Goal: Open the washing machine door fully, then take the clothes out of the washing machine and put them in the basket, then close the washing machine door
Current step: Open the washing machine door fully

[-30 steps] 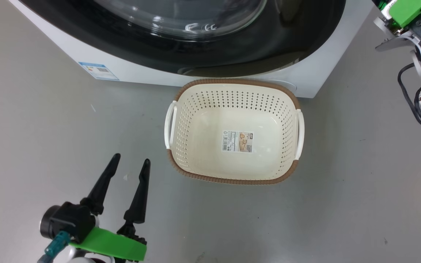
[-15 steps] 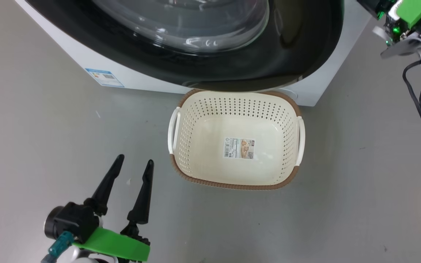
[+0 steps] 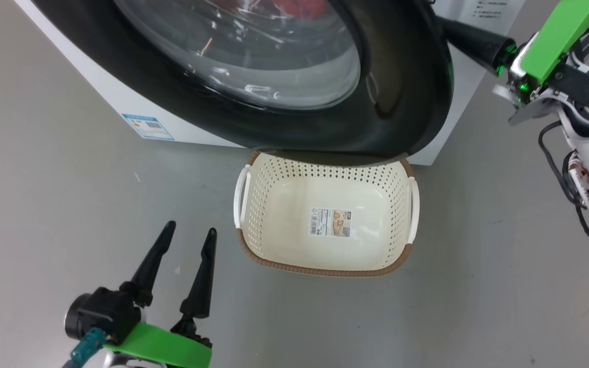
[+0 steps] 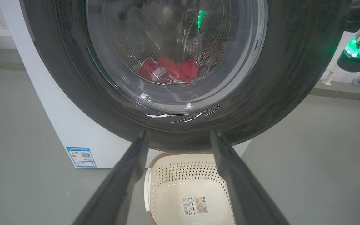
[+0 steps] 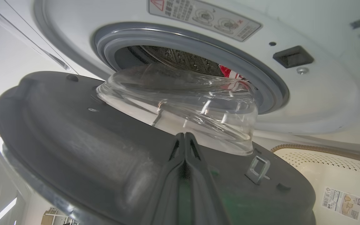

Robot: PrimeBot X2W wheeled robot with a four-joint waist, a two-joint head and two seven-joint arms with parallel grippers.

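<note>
The washing machine door [image 3: 402,76] stands partly open from the white washing machine [image 3: 113,99], its black rim hanging over the far edge of the basket [image 3: 320,270]. My right gripper [image 3: 458,33] is shut, its fingers reaching in behind the door's free edge; the right wrist view shows the right gripper [image 5: 184,136] pressed on the door's grey inner face [image 5: 73,140]. Red clothes [image 4: 167,68] lie in the drum, seen through the glass. My left gripper [image 3: 189,230] hangs open and empty over the floor, left of the basket.
The grey gasket [image 5: 198,47] rings the drum mouth, with the latch slot [image 5: 292,56] beside it and a latch hook [image 5: 258,168] on the door. A blue label [image 3: 149,126] marks the machine's front. Black cables [image 3: 565,179] hang from my right arm.
The door has swung further out from the machine, now over the basket's far rim. My right gripper has moved in behind its edge. The head camera has shifted; the left gripper stays put.
</note>
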